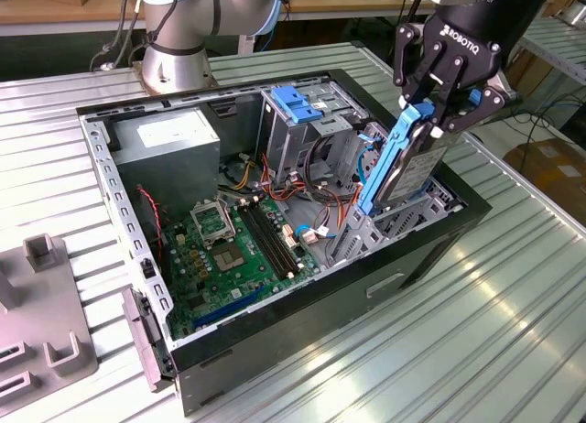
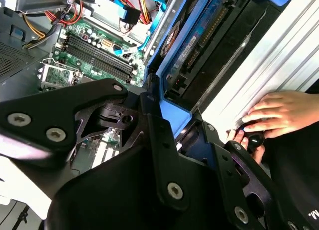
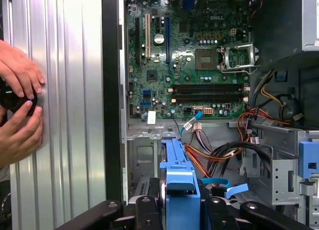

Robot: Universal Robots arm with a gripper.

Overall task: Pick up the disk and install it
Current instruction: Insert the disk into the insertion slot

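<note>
First wrist view, nearest the camera: the gripper (image 3: 182,207) is clamping the disk (image 3: 179,177) by the upper end of its blue frame, with one finger pressing on each side. In the exterior view the disk (image 1: 403,167) is hanging tilted. Its lower end is reaching the mouth of the bay at the exterior view's right end of the open computer case (image 1: 275,322), while its upper end is standing clear above the rim. Just beyond it, a tangle of cables (image 3: 219,155) is lying beside the bay, and further on the circuit board (image 3: 189,65) is covering the case floor. Out on the table (image 3: 75,140), a person's hands (image 3: 17,90) are cupping a small black object. I am judging the tilt to be the main risk. The frame could be jamming against the bay's rails or catching and pinching a loose cable, and a grip on such a narrow edge may be letting the disk twist.
</note>
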